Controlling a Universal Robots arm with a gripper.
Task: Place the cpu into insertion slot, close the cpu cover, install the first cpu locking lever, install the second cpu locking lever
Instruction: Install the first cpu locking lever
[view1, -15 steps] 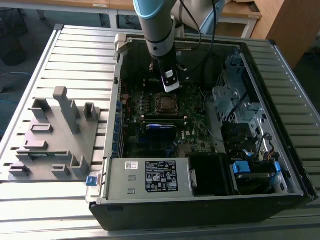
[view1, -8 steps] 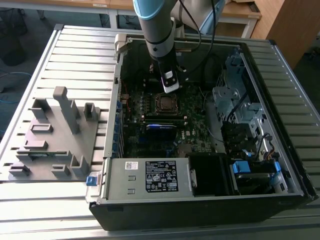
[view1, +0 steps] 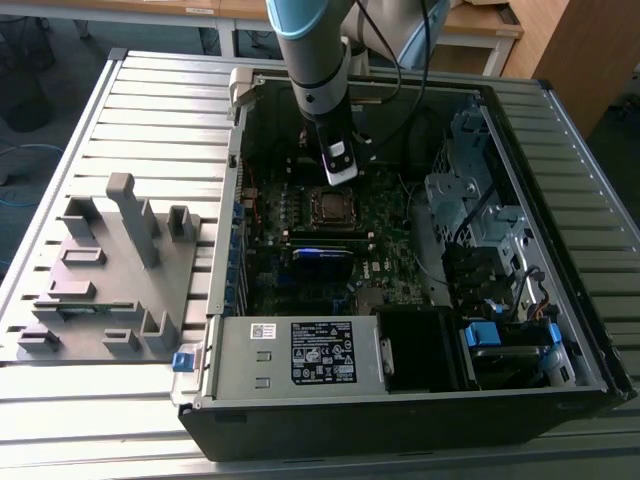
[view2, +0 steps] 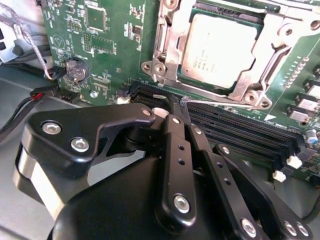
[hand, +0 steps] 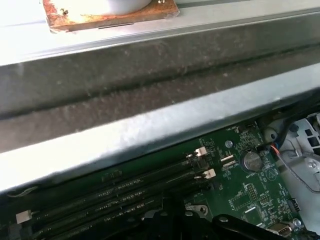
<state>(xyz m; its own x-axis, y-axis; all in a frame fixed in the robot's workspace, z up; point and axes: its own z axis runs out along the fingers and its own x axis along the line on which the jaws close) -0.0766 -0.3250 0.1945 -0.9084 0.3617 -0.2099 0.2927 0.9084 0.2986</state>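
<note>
The case (view1: 400, 405) is lying open, and the arm (view1: 312, 50) is reaching down into it above the slot (view1: 333, 205). Around the slot, the green board (view2: 107, 35) is spreading out. The gripper (view2: 179, 102) is hanging just beside the slot, fingers (view2: 172, 135) clenching together on nothing, tips over the memory slots (view2: 240, 127). The cover (view2: 169, 47) is lying flat on the slot, framing the cpu (view2: 220, 50), which is sitting inside it.
</note>
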